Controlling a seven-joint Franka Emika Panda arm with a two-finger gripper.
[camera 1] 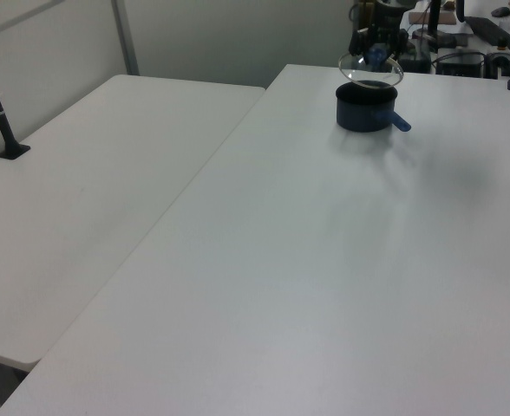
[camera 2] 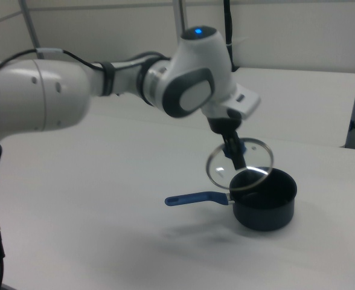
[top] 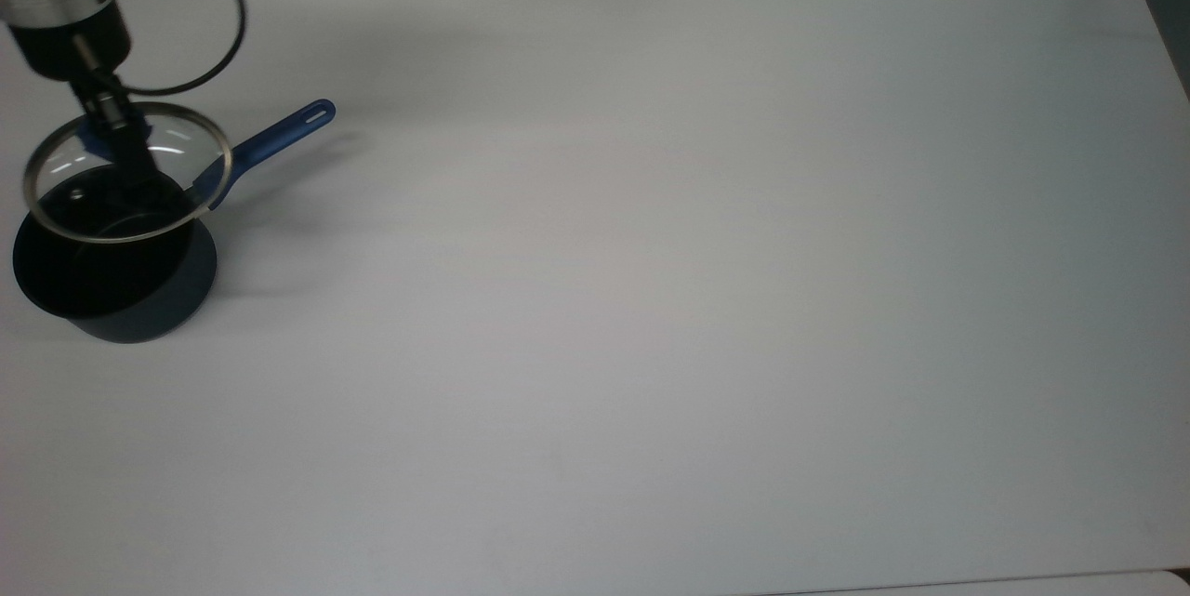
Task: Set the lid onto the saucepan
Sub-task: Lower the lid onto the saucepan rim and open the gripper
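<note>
The gripper (top: 110, 126) is clamped on the blue knob of the lid (top: 126, 174) at the top view's far left; the lid hangs tilted in the air above the pan (top: 110, 272), overlapping its rim; the pan sits on the table (top: 651, 298), handle toward the top view's upper right.

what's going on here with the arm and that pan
A Franka arm's gripper is shut on the blue knob of the glass lid and holds it in the air, tilted, just above the saucepan. The lid is not seated on the rim yet. The pan sits on the white table, its blue handle pointing to the right view's left.
</note>
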